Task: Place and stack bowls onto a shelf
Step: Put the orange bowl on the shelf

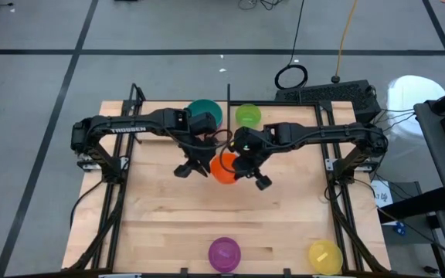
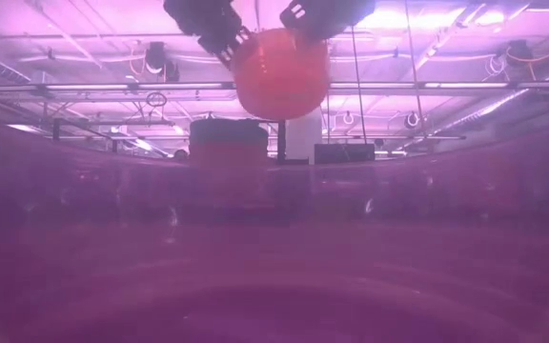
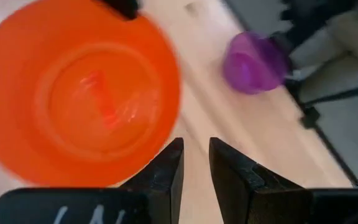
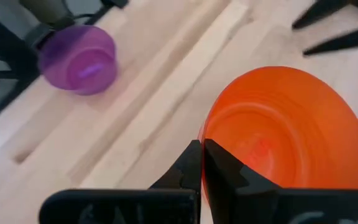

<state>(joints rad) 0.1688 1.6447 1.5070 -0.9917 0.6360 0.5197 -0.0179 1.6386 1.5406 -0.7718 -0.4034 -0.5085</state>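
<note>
Nearby, teal bowl (image 1: 205, 110) and green bowl (image 1: 247, 116) apparently flank orange bowl (image 1: 224, 167).

A grey floor (image 1: 168, 31) of large tiles with dark seams surrounds the pale wooden tabletop (image 1: 168, 216). Behind the tabletop a black cable coiled into a ring (image 1: 290, 76) lies on the floor, with a yellow cable (image 1: 348, 31) running away from it. A dark box-like case sits near that far corner. From table height, the room behind shows a ceiling of beams and pipes (image 2: 84, 57) under bright lights (image 2: 394, 17).
</note>
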